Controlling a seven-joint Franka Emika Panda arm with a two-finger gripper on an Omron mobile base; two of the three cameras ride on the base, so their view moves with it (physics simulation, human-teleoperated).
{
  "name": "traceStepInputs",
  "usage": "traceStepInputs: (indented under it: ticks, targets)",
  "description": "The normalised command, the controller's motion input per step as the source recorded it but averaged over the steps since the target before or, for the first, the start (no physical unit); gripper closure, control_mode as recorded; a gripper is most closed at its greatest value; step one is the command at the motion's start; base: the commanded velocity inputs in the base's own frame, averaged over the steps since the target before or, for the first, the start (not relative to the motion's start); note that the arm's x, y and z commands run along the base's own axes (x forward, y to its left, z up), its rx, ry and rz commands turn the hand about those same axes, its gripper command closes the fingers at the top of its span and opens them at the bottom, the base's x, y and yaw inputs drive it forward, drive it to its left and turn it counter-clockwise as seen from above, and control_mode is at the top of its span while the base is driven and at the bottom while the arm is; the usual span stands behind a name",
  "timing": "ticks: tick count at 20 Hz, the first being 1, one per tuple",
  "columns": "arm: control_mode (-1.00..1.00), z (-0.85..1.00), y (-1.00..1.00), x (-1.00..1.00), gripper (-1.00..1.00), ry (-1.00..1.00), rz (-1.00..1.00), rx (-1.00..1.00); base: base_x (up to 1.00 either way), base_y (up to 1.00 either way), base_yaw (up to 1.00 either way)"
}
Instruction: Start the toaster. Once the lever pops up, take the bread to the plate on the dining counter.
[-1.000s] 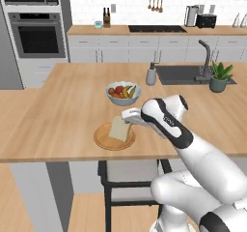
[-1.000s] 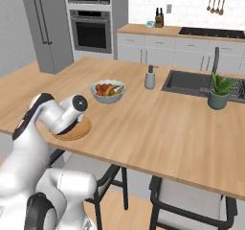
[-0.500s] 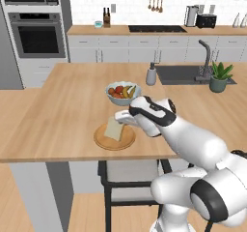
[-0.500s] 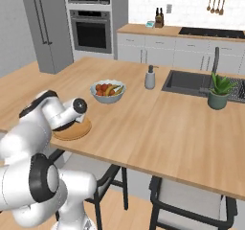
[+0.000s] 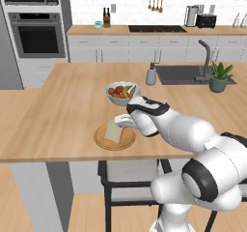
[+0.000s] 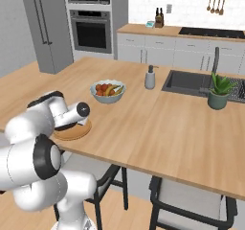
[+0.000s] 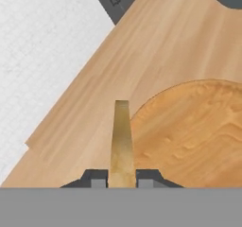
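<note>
Gripping the bread slice (image 7: 122,141) edge-on, the pincer (image 7: 122,178) holds it just over the wooden plate (image 7: 198,136), whose centre lies to one side on the worktop (image 5: 62,120).

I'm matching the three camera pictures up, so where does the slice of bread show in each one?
Left base view: the bread is left of centre, held over the plate by the gripper.
Right base view: I cannot make the bread out; the arm covers most of the plate at centre left.
Hand view: the bread stands edge-on, bottom centre, between the fingertips.
Shared landmark: the plate.
</note>
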Motion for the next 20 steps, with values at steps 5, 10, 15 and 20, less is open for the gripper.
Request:
traceStepInputs:
  ticks: [5, 10, 15, 20]
  targets:
    - [-1.0, -0.21, 0.0, 0.22, 1.0, 0.0, 0.0, -0.05, 0.0, 0.0, 0.0]
    - [-1.0, -0.23, 0.0, 0.22, 1.0, 0.0, 0.0, -0.06, 0.0, 0.0, 0.0]
    - [-1.0, -0.2, 0.0, 0.21, 1.0, -0.03, 0.0, -0.05, 0.0, 0.0, 0.0]
    - [-1.0, -0.36, 0.08, 0.04, 1.0, -0.02, 0.0, -0.03, 0.0, 0.0, 0.0]
